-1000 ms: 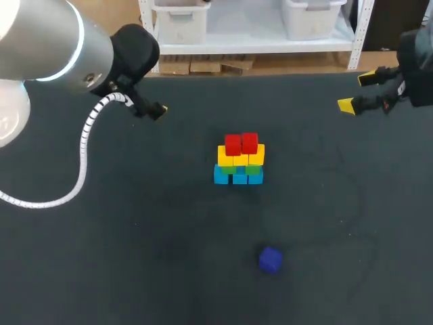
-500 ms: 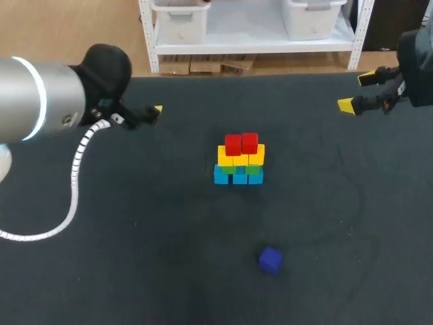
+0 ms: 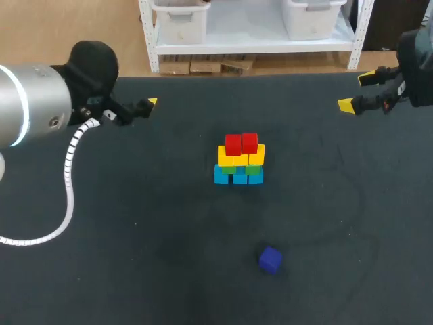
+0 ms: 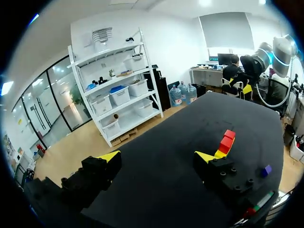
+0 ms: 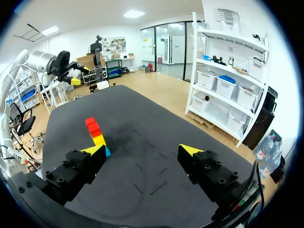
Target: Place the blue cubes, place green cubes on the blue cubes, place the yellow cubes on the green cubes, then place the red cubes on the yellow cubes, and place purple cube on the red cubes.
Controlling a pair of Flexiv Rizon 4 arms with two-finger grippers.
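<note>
Purple cube [image 3: 270,260]: laid loose, well apart from left gripper [image 4: 157,156] and right gripper [image 5: 141,149], both spread wide, empty.

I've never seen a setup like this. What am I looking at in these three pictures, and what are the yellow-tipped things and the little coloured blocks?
This is a robot with a left arm and a right arm at a dark table. One picture looks down from above and behind the robot. The two round ones come from a camera on each wrist, looking out along the fingers. The left gripper and right gripper are two-finger claws with yellow tips. Both are open and hold nothing. In the middle of the table, cubes are piled in layers: blue cubes, then green cubes, yellow cubes and red cubes on top. A purple cube lies alone.
</note>
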